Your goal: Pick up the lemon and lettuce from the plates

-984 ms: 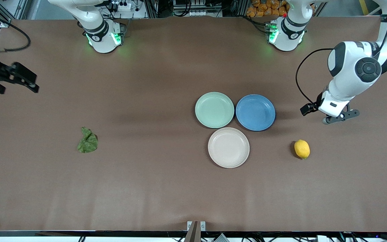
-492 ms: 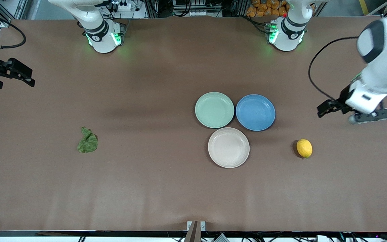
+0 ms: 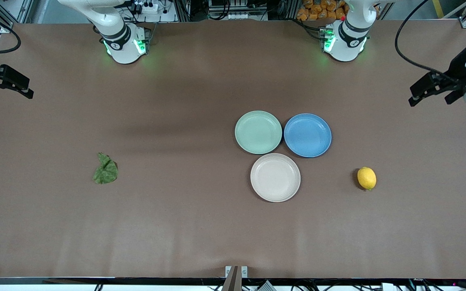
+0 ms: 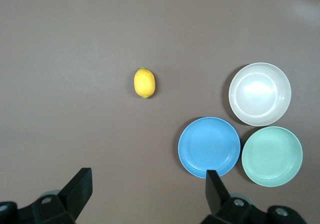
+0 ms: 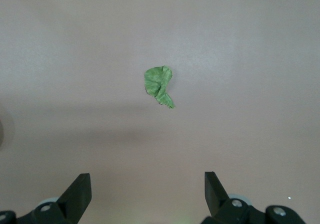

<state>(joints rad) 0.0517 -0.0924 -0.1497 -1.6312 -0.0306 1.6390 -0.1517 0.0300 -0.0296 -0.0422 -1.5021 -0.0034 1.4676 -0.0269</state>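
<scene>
The lemon (image 3: pixel 366 178) lies on the bare table toward the left arm's end, apart from the plates; it also shows in the left wrist view (image 4: pixel 144 82). The lettuce (image 3: pixel 105 171) lies on the bare table toward the right arm's end and shows in the right wrist view (image 5: pixel 159 85). The mint plate (image 3: pixel 258 132) and the beige plate (image 3: pixel 275 177) are empty. My left gripper (image 3: pixel 429 99) is open and empty, high over the table's edge at its own end. My right gripper (image 3: pixel 9 93) is open and empty, high over the table's edge at its end.
An empty blue plate (image 3: pixel 308 135) touches the mint plate on the side toward the left arm's end. The three plates sit clustered at the table's middle. The arm bases (image 3: pixel 124 40) stand along the table's back edge.
The left arm has risen and swung out from over the spot beside the blue plate to its end of the table. The right gripper drifted slightly outward. The lemon shifted slightly.
</scene>
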